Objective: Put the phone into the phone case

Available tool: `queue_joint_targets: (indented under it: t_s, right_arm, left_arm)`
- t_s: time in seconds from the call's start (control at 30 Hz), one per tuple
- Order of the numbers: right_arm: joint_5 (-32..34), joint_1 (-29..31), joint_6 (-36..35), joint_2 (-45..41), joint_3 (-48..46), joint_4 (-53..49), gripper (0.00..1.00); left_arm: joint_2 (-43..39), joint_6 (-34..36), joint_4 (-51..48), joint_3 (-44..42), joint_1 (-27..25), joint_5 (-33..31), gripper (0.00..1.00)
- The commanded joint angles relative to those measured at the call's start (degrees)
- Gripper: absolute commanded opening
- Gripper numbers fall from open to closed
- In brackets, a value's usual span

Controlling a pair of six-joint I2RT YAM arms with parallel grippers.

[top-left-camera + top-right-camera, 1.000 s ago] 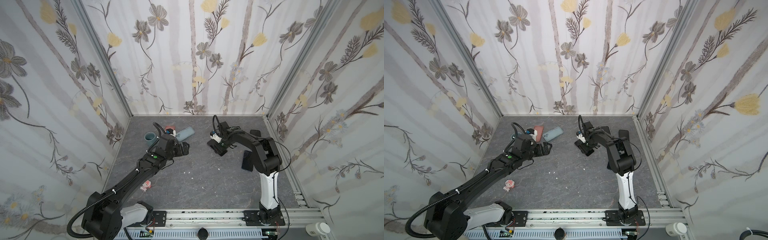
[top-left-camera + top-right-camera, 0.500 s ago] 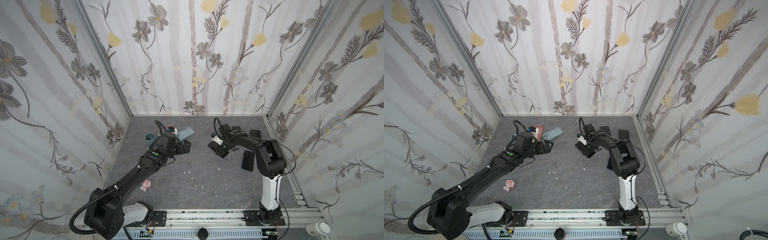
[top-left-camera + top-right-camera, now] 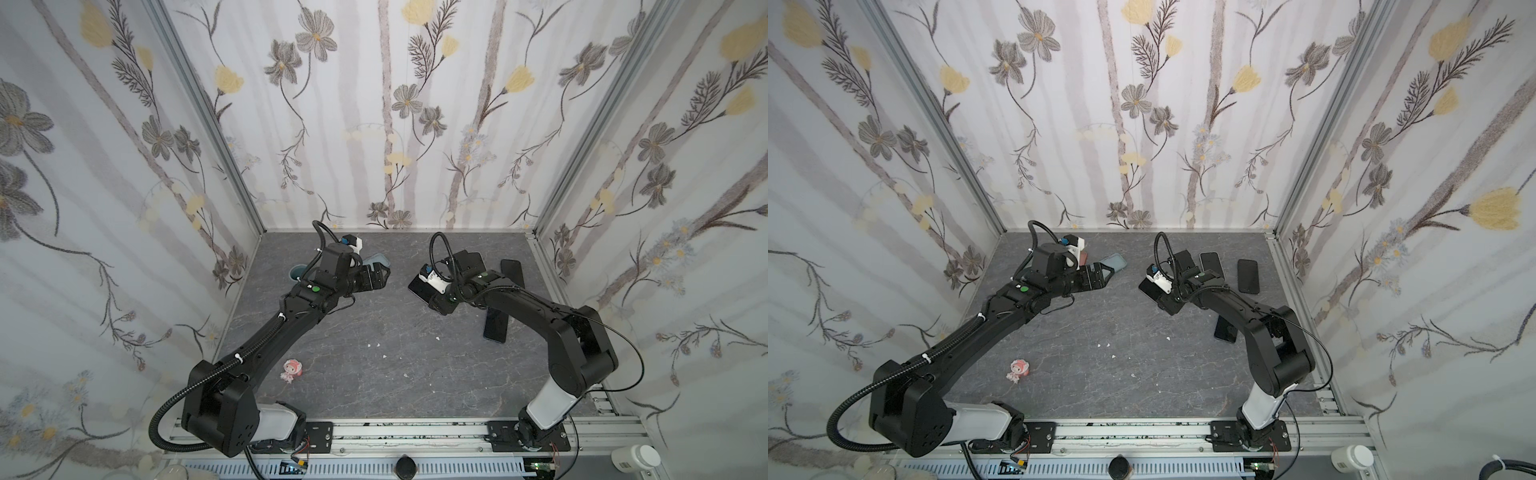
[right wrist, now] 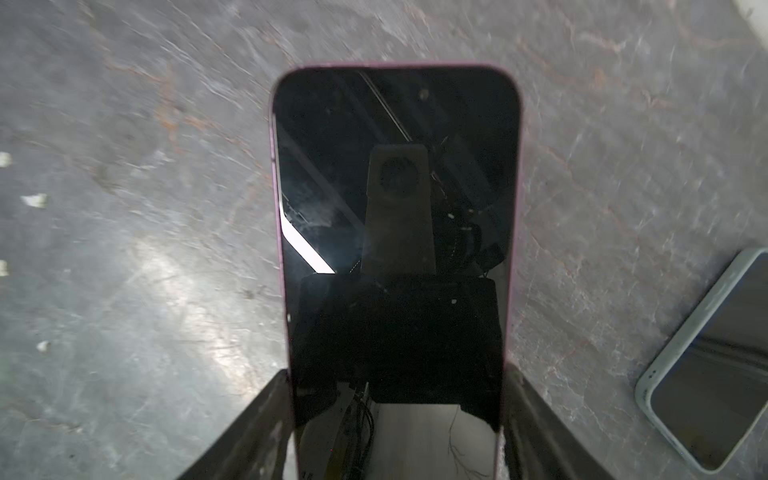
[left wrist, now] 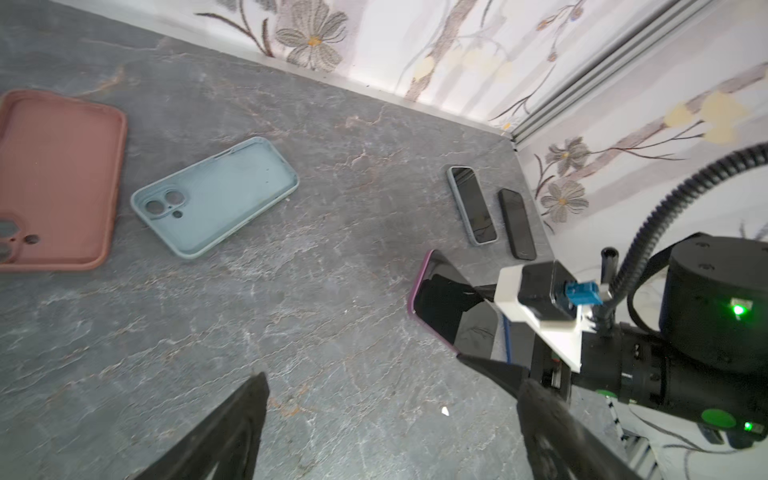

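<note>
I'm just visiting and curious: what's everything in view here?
held phone: one, black, purple-edged, in right gripper.
cased phone: one, grey-blue case, back right.
bare phones: two, black, right side.
empty cases: two, pink and pale blue, back left.
toy figure: one, pink, front left.
round cup-like thing: one, teal, back left.
crumbs: several, white, mid-table.
bottle: one, white, outside front right.
table: one, grey marble.
left gripper: one, black, open, empty.
right gripper: one, black, shut on held phone.

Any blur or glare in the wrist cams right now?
Right wrist view: tabletop smeared by blur, phone screen mirrors the camera mount and a bright strip. Left wrist view: blue case sharp; only the near fingertips look soft.
</note>
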Motion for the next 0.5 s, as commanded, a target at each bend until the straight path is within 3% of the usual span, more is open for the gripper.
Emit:
queue_joint_targets:
  t_s: [0.0, 0.23, 0.47]
  right_arm:
    - [-5.97, 1.5, -3.18, -4.84, -1.31, 5.09, 0.45]
    - [-9.63, 4.12, -6.89, -10.96, -5.2, 11.07, 0.45]
    - [-11.42, 5.2, -7.46, -12.36, -5.11, 13.33, 0.45]
  left_arm:
    - [1.55, 0.58, -2.7, 3.04, 0.14, 7.22, 0.9]
    - [5.04, -1.86, -3.92, 5.29, 0.18, 17.67, 0.74]
    - [8.44, -1.76, -5.99, 6.51, 0.11, 24.01, 0.48]
